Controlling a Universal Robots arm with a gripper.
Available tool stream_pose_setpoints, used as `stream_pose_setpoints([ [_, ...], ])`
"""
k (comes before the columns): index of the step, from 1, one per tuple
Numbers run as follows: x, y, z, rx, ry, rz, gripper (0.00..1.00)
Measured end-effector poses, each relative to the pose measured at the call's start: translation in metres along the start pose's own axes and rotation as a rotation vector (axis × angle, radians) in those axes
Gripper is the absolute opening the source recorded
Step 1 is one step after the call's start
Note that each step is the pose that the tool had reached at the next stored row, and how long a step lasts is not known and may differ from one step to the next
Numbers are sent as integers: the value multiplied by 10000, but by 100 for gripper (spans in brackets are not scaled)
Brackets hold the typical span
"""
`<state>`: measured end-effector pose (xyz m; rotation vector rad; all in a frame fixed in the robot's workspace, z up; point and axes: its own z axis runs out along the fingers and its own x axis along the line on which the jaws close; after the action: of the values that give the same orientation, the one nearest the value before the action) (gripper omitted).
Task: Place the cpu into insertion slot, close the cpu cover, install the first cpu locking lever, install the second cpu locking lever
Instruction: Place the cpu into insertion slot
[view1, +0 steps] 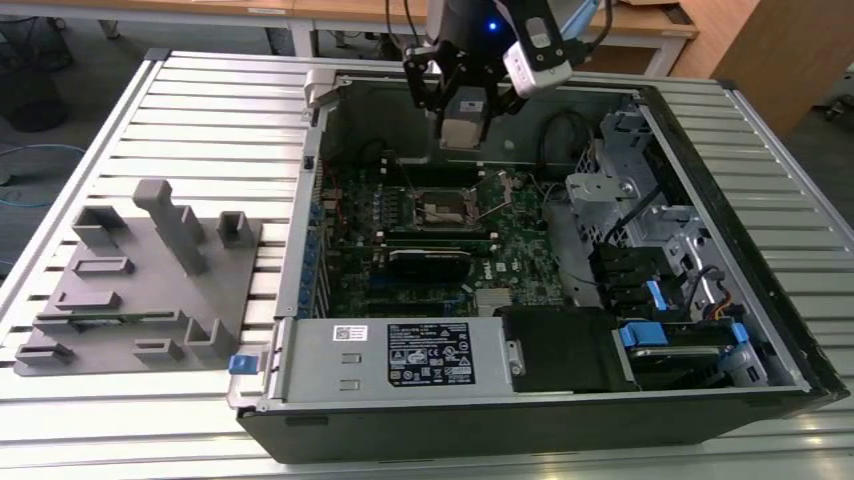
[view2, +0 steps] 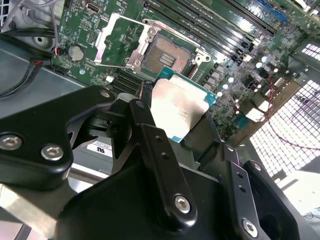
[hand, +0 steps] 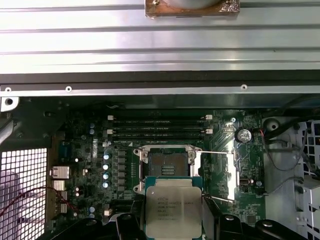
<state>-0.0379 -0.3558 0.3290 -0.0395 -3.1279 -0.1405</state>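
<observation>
While the gripper (view2: 178, 114) pinches the cpu (hand: 173, 210) by opposite edges, well above the uncovered insertion slot (hand: 169, 165), placing seems in hand, calling for square alignment over it.

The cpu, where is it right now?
In the first wrist view the cpu is held by the gripper, hanging over the motherboard just short of the empty insertion slot, not yet in it.
</observation>
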Motion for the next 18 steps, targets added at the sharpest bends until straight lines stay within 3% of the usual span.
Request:
stream_pose_setpoints([
  [18, -1, -6, 71, -1, -1, 0, 54],
])
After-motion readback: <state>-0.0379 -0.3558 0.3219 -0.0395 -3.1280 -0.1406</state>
